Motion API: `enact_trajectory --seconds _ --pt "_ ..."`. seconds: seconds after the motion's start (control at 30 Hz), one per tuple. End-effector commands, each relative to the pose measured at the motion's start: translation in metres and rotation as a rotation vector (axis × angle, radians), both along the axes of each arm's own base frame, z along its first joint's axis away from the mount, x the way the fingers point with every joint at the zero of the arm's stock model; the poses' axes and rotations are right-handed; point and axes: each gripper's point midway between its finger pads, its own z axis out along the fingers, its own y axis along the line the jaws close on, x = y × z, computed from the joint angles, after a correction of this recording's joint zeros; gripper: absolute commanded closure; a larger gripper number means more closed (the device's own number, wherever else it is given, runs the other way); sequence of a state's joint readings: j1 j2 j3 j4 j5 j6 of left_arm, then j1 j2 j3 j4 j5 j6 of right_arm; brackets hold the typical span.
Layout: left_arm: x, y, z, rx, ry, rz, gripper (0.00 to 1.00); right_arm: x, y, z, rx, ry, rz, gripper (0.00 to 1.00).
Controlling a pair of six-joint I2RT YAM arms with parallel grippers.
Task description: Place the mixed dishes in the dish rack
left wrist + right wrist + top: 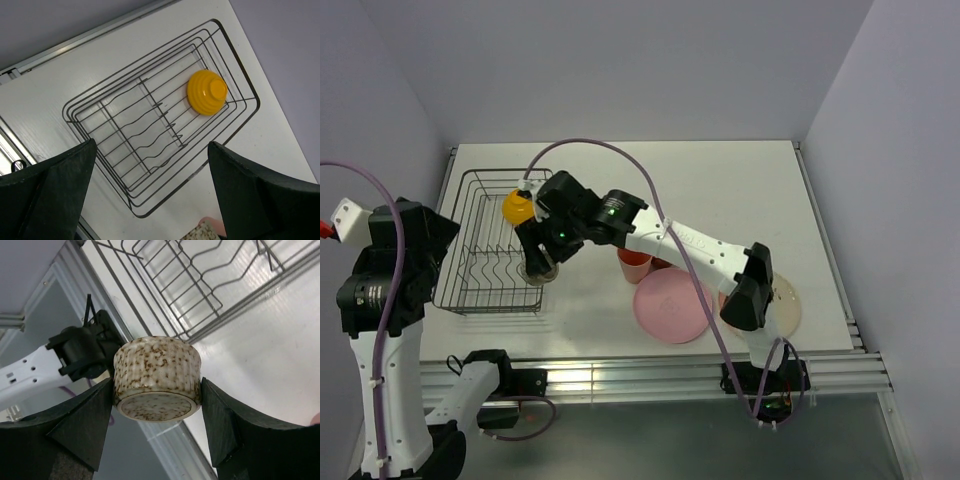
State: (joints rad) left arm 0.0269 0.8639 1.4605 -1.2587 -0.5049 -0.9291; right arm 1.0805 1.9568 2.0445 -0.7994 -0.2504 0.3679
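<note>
**One bowl racked, speckled cup on its way in**

At the far left, the left gripper (151,145) hangs high above the rack with its fingers spread wide and nothing between them. Below it, the grey wire dish rack (490,298) sits near the left edge of the white surface (740,190). An orange-yellow ribbed bowl (518,207) lies upside down in the rack's far right corner; the other slots are bare.

The right arm reaches across the surface to the rack's near right corner. There the right gripper (538,255) is clamped on the small speckled beige cup (157,377), one finger on each side of its wall and its foot turned toward the wrist camera. The cup looks lifted clear of the surface, just beside or over the rack's right rim; which one cannot be told.

Further right, a pink tumbler (634,266) and a small dark red-brown cup (661,264) stand together mid-surface, partly hidden by the arm. A round pink plate (672,306) lies near the front edge, and a pink-and-cream plate (788,308) lies toward the near right corner.

The step in hand appears to be placing the cup. The next move calls for carrying it left past the rim, lowering it onto a free patch of wavy wire away from the bowl, then letting go.
</note>
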Motion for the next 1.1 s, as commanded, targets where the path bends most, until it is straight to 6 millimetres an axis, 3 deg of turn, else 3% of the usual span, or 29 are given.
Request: enact_trajectory --seconds 0.0,0.17,0.4,0.53,0.7,0.9,1.07 --pt "-0.017 0.015 -0.002 0.042 0.025 0.086 0.01 0.019 0.021 0.029 0.063 -0.128 0.001 1.0" --pt "-0.031 0.029 0.002 0.102 0.06 0.152 0.01 0.014 0.047 0.015 0.058 -0.138 0.043 1.0" --pt "-0.039 0.027 0.015 0.085 0.0 0.151 0.01 -0.01 0.074 -0.023 0.003 -0.152 0.113 1.0" --pt "-0.046 0.024 0.025 0.083 -0.041 0.136 0.01 -0.011 0.085 -0.041 -0.027 -0.172 0.118 1.0" --pt "-0.047 0.015 0.024 0.037 -0.068 0.102 0.01 -0.006 0.097 -0.05 -0.025 -0.216 0.104 1.0" --pt "-0.051 0.014 0.042 0.054 -0.114 0.08 0.01 0.007 0.104 -0.066 -0.045 -0.253 0.067 1.0" --pt "-0.051 0.009 0.043 0.04 -0.12 0.053 0.01 0.014 0.108 -0.071 -0.048 -0.279 0.053 1.0"
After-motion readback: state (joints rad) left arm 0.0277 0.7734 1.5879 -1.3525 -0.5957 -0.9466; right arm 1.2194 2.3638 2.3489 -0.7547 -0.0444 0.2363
